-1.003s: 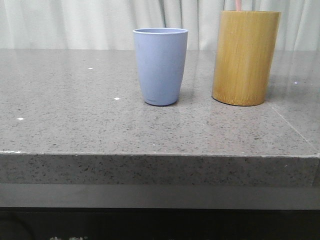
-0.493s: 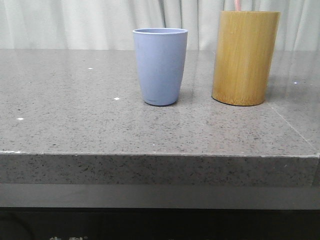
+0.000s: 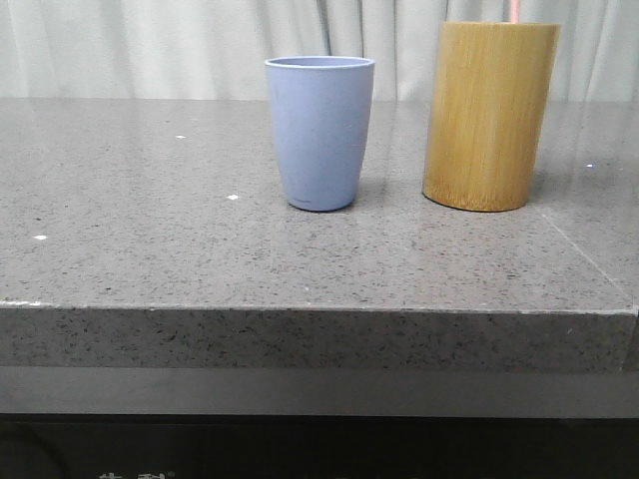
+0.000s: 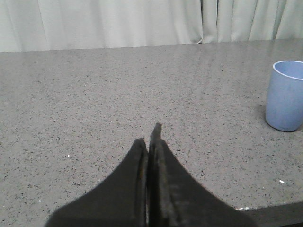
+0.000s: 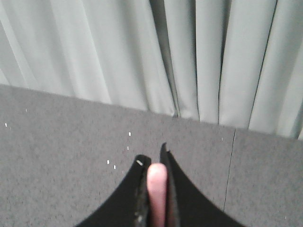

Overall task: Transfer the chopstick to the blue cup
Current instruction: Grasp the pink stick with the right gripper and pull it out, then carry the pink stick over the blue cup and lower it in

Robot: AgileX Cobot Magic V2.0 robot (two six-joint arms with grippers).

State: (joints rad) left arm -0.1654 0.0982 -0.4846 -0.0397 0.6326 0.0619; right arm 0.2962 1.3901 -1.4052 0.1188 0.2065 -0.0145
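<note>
Worktop (image 3: pixel 150 259): grey speckled stone, with its front edge nearest the camera in the front view.
Blue cup (image 3: pixel 319 132): stood upright near the middle of the worktop; its inside cannot be seen in the front view, and nothing is seen rising above its rim. It is also seen in the left wrist view (image 4: pixel 285 95).
Bamboo holder (image 3: pixel 490 115): stood upright just to the right of the blue cup, apart from it, taller and wider.
Chopstick (image 3: pixel 516 10): a thin pink tip is seen above the bamboo holder's rim, towards its right side.
Left pincer (image 4: pixel 150 142): fingers pressed together, nothing held, poised over bare worktop well apart from the blue cup.
Right pincer (image 5: pixel 156 163): fingers clamped on the chopstick (image 5: pixel 156 194), whose rounded pink end is seen between them.
Curtain (image 3: pixel 150 45): pale, hung behind the worktop.
</note>
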